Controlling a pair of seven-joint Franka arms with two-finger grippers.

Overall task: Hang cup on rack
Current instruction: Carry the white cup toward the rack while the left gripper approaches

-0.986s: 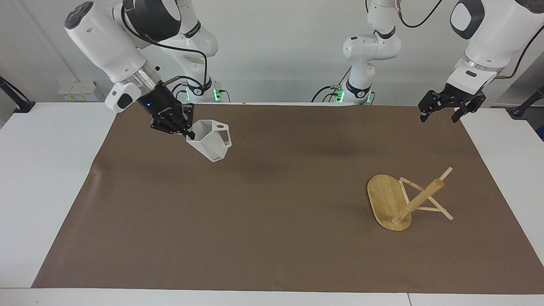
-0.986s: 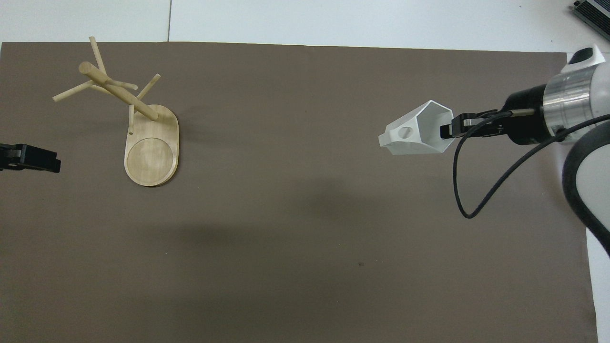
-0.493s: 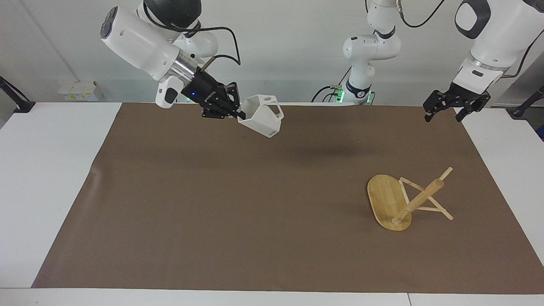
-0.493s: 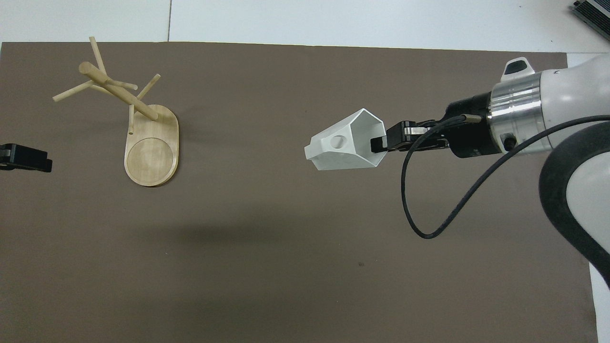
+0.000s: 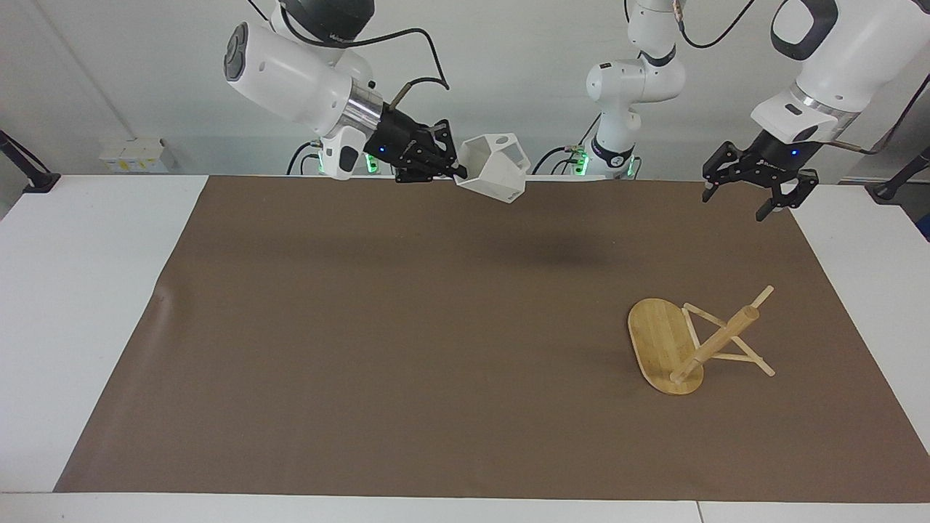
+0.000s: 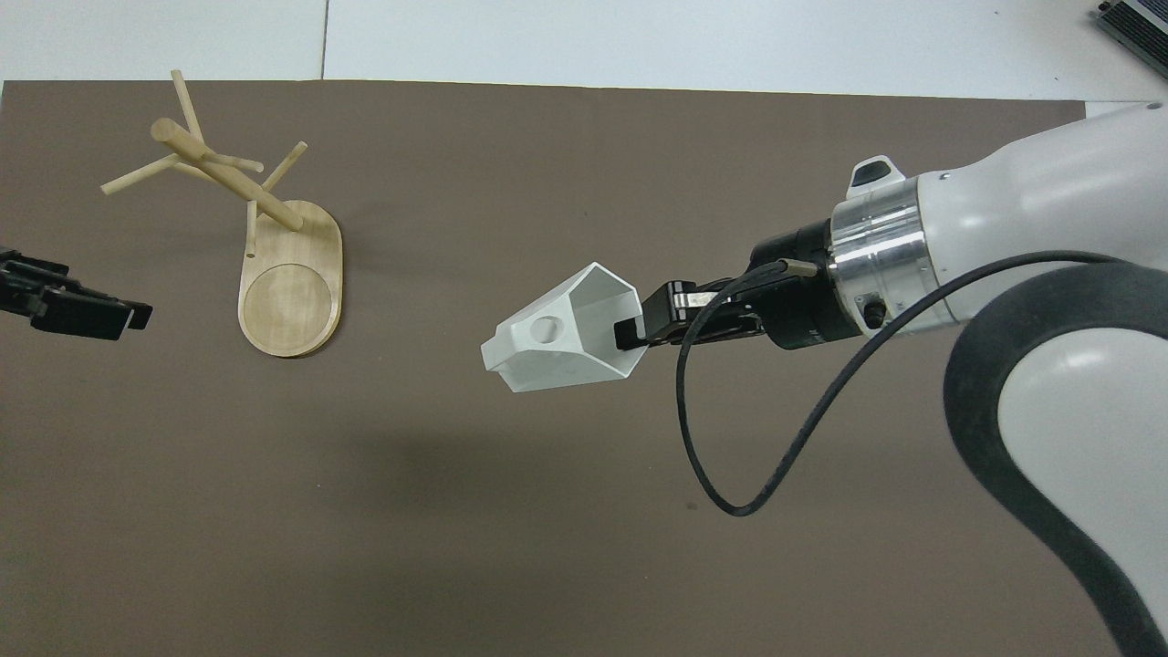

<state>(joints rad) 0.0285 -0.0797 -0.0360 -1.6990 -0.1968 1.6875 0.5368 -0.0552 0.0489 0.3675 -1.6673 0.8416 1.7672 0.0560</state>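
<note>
Right gripper (image 5: 459, 172) jaws clamp the cup (image 5: 495, 166) by its rim, handle hole leading toward the rack (image 5: 694, 341); left gripper (image 5: 742, 196) waits, jaws wide

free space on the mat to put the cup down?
Nearly all the mat is bare; only the rack sits on it, toward the left arm's end. The right gripper holds the cup in the air; the left gripper hangs open over the mat's corner.

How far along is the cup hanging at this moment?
Done: the right gripper has the cup by its rim, lifted clear of the mat. In hand: carrying it high over the mat. Left: hooking its handle on a peg of the rack, which stands bare. The left gripper waits open.
</note>
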